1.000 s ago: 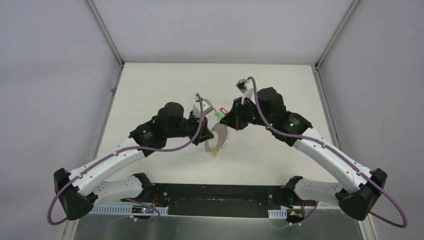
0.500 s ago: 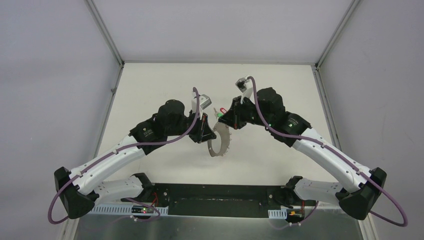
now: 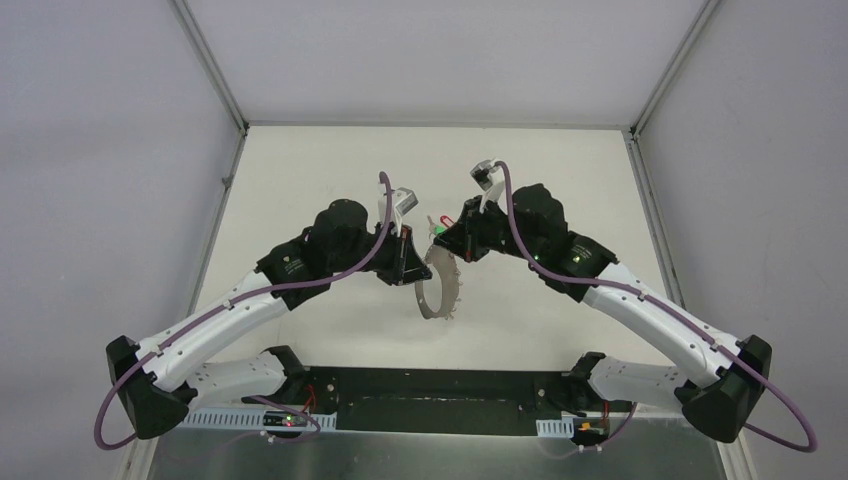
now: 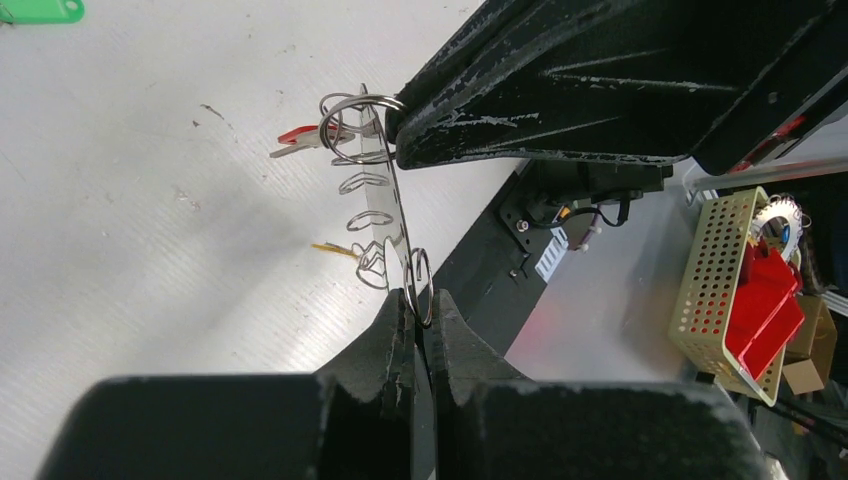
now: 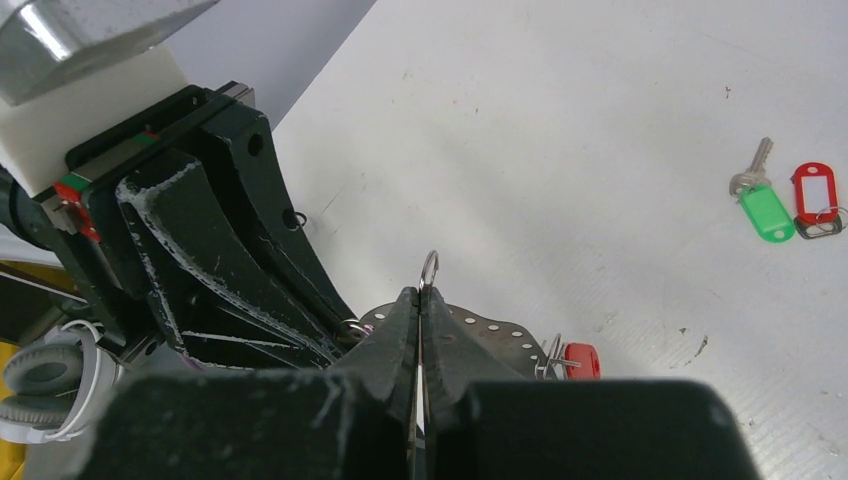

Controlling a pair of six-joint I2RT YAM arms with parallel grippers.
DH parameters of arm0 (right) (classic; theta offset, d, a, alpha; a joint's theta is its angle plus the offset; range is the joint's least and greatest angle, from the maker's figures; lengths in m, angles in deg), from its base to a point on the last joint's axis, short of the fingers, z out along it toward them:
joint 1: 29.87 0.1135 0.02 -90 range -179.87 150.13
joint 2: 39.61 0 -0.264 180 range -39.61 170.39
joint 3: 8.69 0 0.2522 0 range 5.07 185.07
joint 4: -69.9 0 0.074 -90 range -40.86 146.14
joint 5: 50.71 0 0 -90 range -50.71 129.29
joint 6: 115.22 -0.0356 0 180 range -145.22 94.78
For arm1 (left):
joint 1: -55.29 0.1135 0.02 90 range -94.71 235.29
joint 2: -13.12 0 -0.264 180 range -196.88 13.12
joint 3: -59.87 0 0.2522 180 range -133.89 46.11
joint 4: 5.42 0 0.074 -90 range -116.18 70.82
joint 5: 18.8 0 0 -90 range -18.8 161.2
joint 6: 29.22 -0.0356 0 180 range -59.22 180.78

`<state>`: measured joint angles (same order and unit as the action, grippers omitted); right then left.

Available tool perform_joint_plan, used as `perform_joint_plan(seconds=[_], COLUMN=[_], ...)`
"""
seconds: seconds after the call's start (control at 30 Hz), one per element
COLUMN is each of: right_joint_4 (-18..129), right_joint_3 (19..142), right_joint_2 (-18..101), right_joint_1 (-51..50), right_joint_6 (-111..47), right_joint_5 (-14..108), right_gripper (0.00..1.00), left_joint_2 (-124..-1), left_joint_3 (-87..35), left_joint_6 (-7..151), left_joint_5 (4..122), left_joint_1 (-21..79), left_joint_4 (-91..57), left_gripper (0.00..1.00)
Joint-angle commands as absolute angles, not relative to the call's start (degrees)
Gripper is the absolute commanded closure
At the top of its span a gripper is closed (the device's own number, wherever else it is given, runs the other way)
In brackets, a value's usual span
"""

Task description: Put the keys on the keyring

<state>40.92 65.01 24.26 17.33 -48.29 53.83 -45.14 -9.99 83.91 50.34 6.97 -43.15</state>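
The keyring [image 3: 435, 308] is off the bench [image 3: 300, 180], held up on edge in the middle of the workspace between the two arms. It reads as a flat grey hoop with a row of small holes along its band. Several small wire loops [image 4: 365, 183] are threaded along it. A red-tagged key [image 5: 580, 360] hangs at its rim. A thin yellow sliver lower down in the left wrist view may be another tag seen edge-on, though I cannot be sure.

The left end effector [image 4: 418, 325] has its fingers pressed together on the hoop's near edge, at about 9 o'clock of the hoop in the overhead view. The right end effector [image 5: 420, 300] is closed as well, pinching the opposite edge at about 12 o'clock. One little loop pokes up just past its tips.

Gripping a thin hoop at two opposite points probably keeps it from swinging or twisting. One arm can then anchor it while the other works a loop along the band.

Farther out, at 12 o'clock beyond the right end effector, a green-tagged key [image 5: 765, 210] and a red tag [image 5: 812, 195] lie flat on the bench. They sit just beside each other and well apart from the hoop, so I judge the job only partly done.
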Motion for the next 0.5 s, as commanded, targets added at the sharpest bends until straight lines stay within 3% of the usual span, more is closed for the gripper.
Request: perform_joint_plan(seconds=[0.0,0.47], right_joint_4=[46.21,53.54], right_joint_3=[64.3,59.68], right_joint_2=[22.06,19.02], right_joint_1=[17.77,18.04], right_joint_6=[-48.56,-50.62], right_joint_5=[52.84,51.62], right_gripper=[1.0,1.0], left_joint_2=[-42.12,-39.94], left_joint_3=[-12.24,-10.43], left_joint_6=[86.98,93.02], left_joint_5=[51.34,52.86], left_joint_1=[6.88,6.9], left_joint_4=[-38.33,-33.89], left_gripper=[1.0,1.0])
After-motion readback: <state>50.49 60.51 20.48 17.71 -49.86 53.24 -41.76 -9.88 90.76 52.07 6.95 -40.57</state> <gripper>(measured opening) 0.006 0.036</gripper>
